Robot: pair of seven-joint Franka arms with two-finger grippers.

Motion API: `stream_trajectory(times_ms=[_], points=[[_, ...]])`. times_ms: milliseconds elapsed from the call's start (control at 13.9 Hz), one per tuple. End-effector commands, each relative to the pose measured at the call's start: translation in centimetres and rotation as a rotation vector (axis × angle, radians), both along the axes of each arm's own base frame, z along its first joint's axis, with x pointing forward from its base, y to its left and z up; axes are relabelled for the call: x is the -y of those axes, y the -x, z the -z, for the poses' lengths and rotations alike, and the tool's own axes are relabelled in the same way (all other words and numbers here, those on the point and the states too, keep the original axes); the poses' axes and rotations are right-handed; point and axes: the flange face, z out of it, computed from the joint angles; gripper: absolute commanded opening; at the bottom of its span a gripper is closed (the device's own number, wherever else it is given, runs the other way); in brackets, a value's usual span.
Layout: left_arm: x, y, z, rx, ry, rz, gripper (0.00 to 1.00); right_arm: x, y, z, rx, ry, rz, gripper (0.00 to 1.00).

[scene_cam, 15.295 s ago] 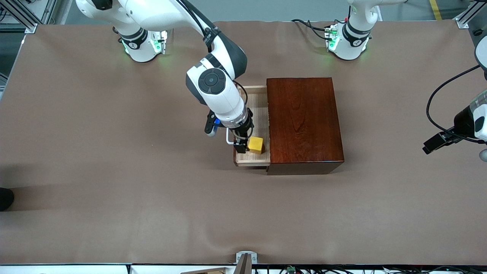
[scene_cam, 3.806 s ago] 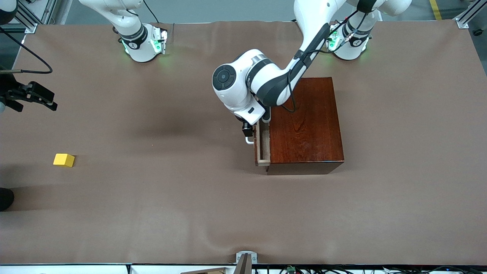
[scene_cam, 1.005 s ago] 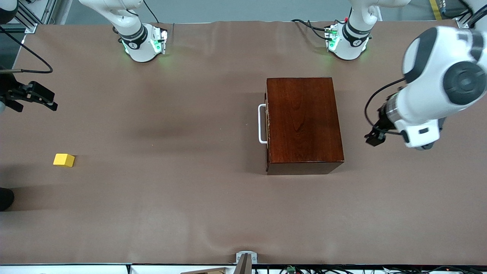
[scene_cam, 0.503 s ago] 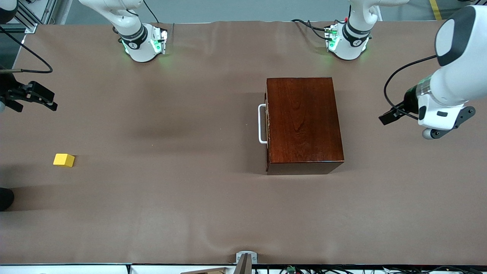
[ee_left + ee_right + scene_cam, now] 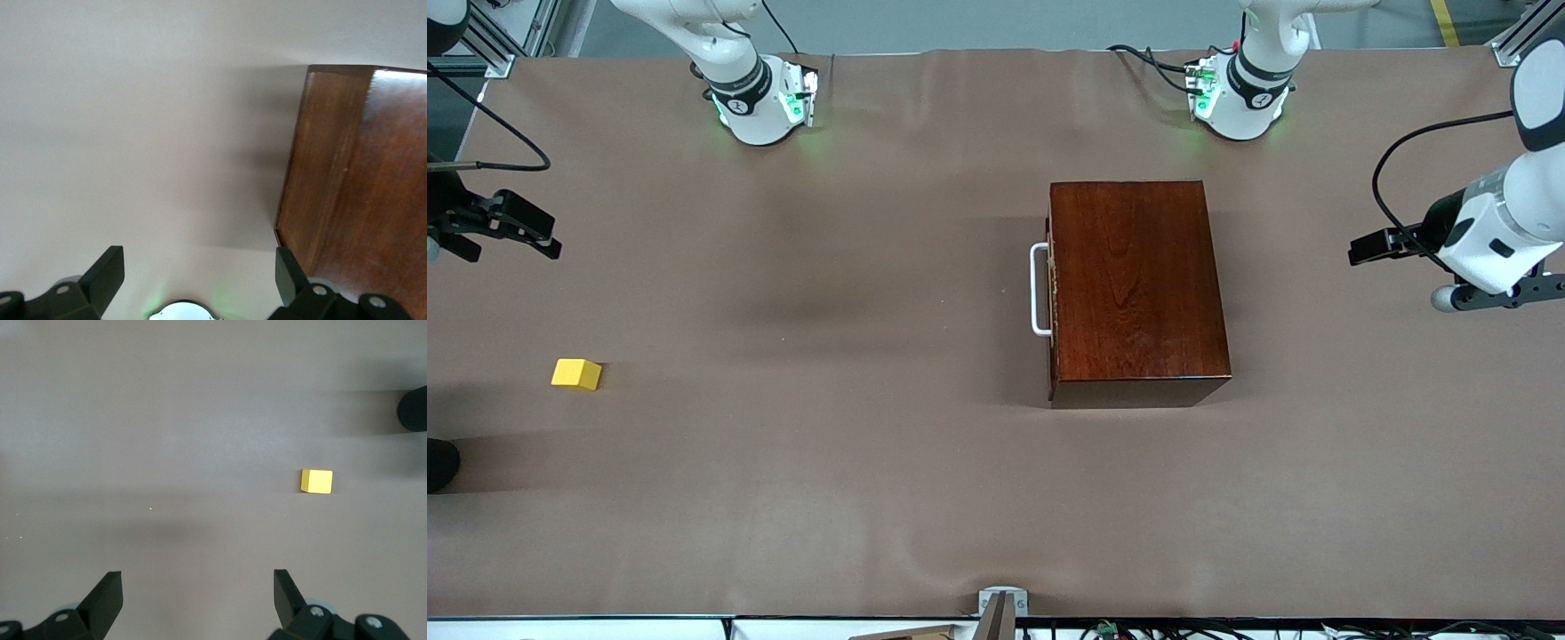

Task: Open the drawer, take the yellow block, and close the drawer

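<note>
The mahogany box (image 5: 1138, 284) stands mid-table with its drawer pushed in; only the dark front and the white handle (image 5: 1039, 289) show. The yellow block (image 5: 576, 373) lies on the table near the right arm's end, nearer the front camera than the box. My right gripper (image 5: 534, 236) is open and empty, up over that end of the table; its wrist view shows the block (image 5: 316, 481) below. My left gripper (image 5: 1371, 249) is open and empty, up over the left arm's end; its wrist view shows a corner of the box (image 5: 353, 180).
The brown table cover (image 5: 827, 489) is bare around the box and block. A dark round object (image 5: 440, 462) sits at the table edge near the block and also shows in the right wrist view (image 5: 413, 410). Both arm bases stand along the table's farther edge.
The drawer, open earlier, is now shut and the block is out on the table. In the last second my left gripper has drawn away from the box toward its end. The right arm is still.
</note>
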Motion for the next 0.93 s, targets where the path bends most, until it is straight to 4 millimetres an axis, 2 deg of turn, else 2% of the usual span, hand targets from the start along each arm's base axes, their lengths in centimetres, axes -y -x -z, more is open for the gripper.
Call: stream_trajectory(times_ms=[0, 287, 574, 790, 862], points=[[0.7, 0.0, -2.9, 0.061, 0.012, 0.038, 1.00, 0.0, -0.4, -0.3, 0.004, -0.009, -0.008, 1.00], [0.0, -0.4, -7.1, 0.146, 0.021, 0.084, 1.00, -0.2, -0.4, -0.3, 0.005, -0.015, -0.008, 1.00], [-0.2, 0.6, -8.7, 0.154, 0.020, 0.097, 1.00, -0.3, -0.4, -0.3, 0.005, -0.015, -0.008, 1.00], [-1.4, 1.0, -9.0, 0.148, 0.019, 0.091, 1.00, -0.5, -0.4, -0.3, 0.003, -0.016, -0.010, 1.00], [-0.9, 1.0, -9.1, 0.148, 0.020, 0.100, 1.00, -0.6, -0.4, -0.3, 0.003, -0.017, -0.008, 1.00]])
